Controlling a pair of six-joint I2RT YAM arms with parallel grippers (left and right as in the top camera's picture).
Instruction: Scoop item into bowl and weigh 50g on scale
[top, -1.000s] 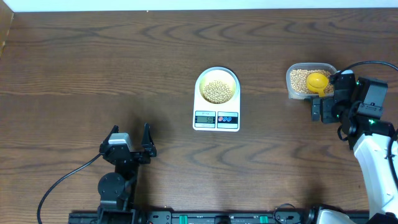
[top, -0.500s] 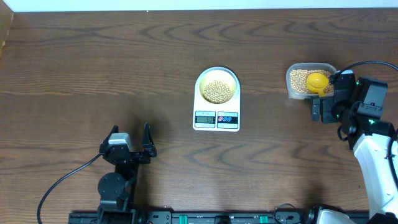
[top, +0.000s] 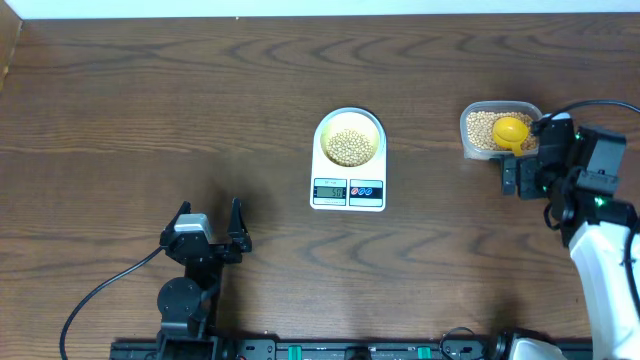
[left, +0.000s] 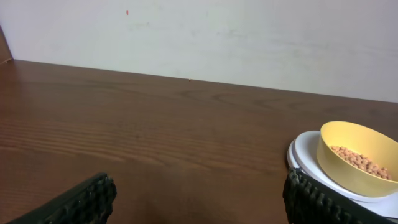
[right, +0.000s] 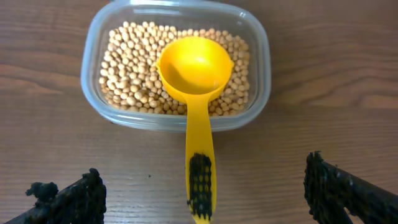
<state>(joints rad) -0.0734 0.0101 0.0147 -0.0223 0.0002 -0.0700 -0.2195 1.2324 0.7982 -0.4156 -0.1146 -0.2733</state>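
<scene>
A pale-yellow bowl (top: 349, 140) holding tan beans (top: 349, 146) rests on the white scale (top: 348, 190) at the table's middle; the left wrist view shows the bowl (left: 356, 155) at right. A clear container (right: 177, 68) of beans (right: 127, 68) sits at far right with a yellow scoop (right: 196, 106) lying in it, empty, its handle sticking out toward my right gripper (right: 202, 196). That gripper is open, its fingers wide on either side of the handle and not touching it. My left gripper (top: 208, 222) stands open near the front left, empty.
Bare brown wooden table (top: 150, 110) surrounds the scale. A pale wall (left: 217, 37) rises behind the table's far edge. A black cable (top: 100, 295) trails from the left gripper at the front.
</scene>
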